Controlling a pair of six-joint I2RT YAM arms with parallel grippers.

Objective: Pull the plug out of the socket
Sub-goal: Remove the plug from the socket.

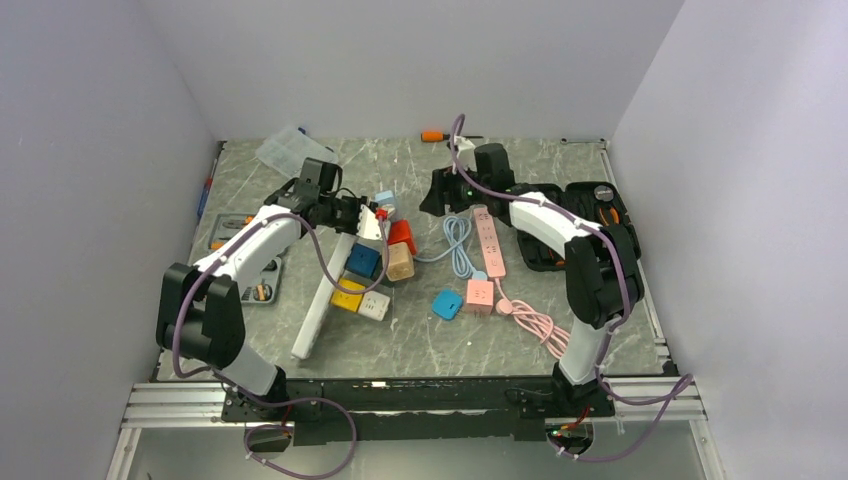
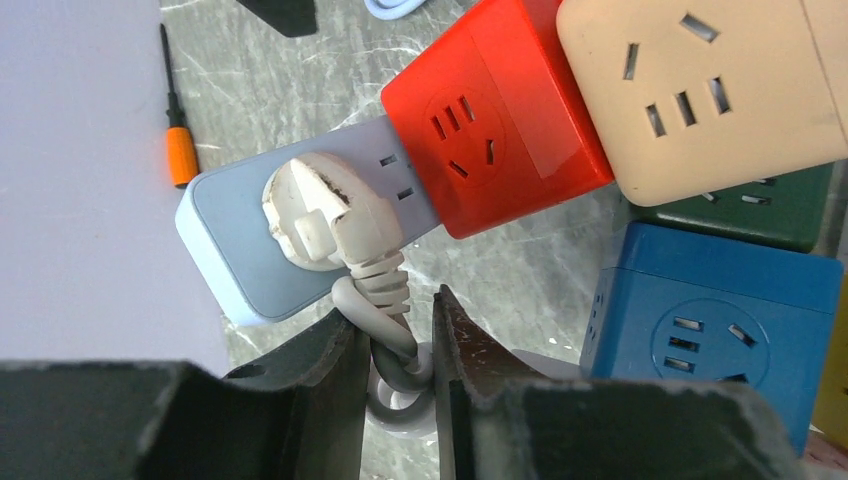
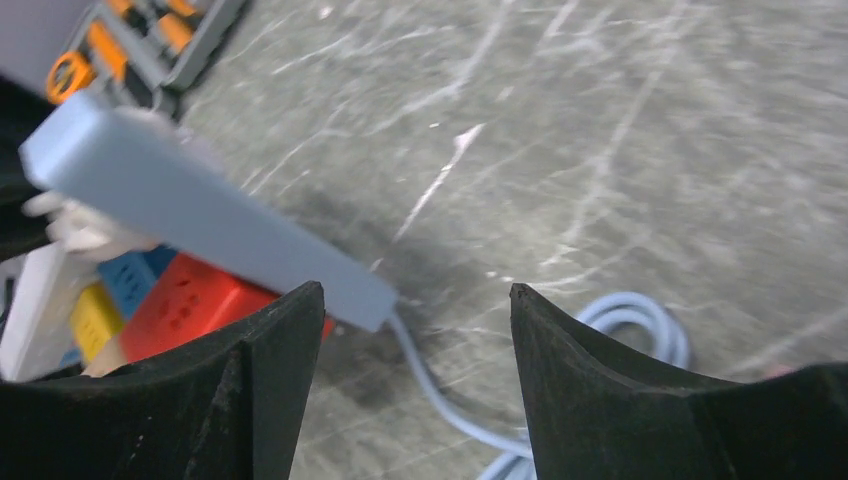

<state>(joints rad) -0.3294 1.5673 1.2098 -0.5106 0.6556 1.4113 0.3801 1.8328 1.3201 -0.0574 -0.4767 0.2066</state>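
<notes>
Your left hand [image 2: 395, 318] pinches the cord [image 2: 385, 290] looped just behind the white plug [image 2: 320, 215], seated in the slanting blue strip [image 2: 230, 250]; your right hand [image 3: 415, 295] is spread wide.

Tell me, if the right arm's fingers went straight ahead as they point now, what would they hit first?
Probably the thin blue cable trailing from the light blue power strip, then the grey table. The strip's end sits beside one finger and might get clipped; depth is unclear.
</notes>
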